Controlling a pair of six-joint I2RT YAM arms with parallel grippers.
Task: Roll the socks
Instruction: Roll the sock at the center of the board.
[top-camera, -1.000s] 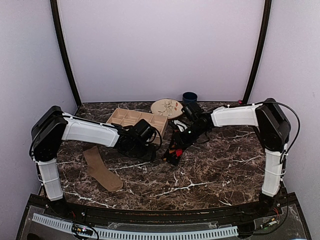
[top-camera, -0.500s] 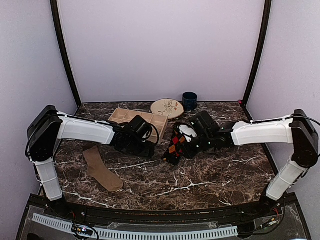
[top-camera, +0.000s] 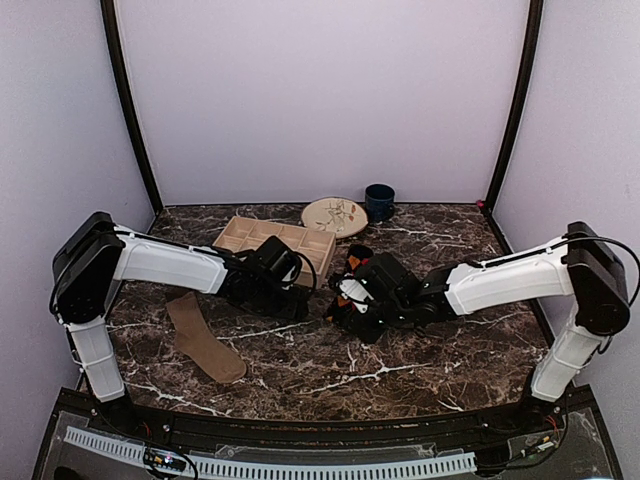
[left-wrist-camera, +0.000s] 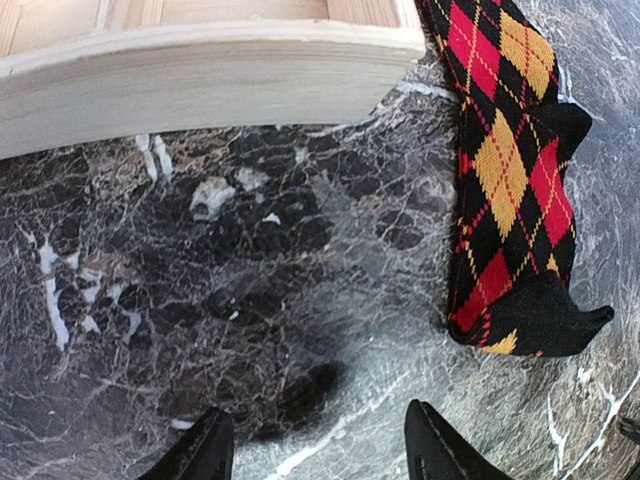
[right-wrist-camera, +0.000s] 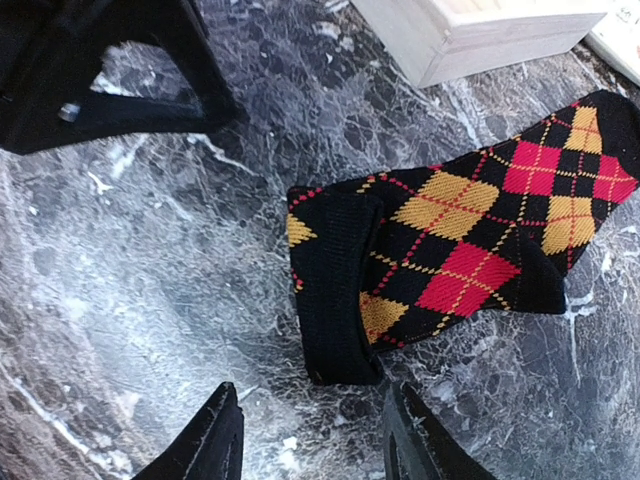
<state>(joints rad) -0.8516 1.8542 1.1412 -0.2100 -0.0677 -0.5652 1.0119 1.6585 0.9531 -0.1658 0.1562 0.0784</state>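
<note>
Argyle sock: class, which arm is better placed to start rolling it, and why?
Right, probably. The right gripper hangs open close over the folded cuff end of the argyle sock. The left gripper, also open, faces bare table, with the sock off to its side.

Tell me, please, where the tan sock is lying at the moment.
In the top view the tan sock lies flat on the near-left part of the table, in front of the wooden tray and left of the argyle sock.

Two socks (top-camera: 205, 340) (right-wrist-camera: 450, 250) — one tray (top-camera: 262, 236), plate (top-camera: 335, 215), cup (top-camera: 379, 200)
</note>
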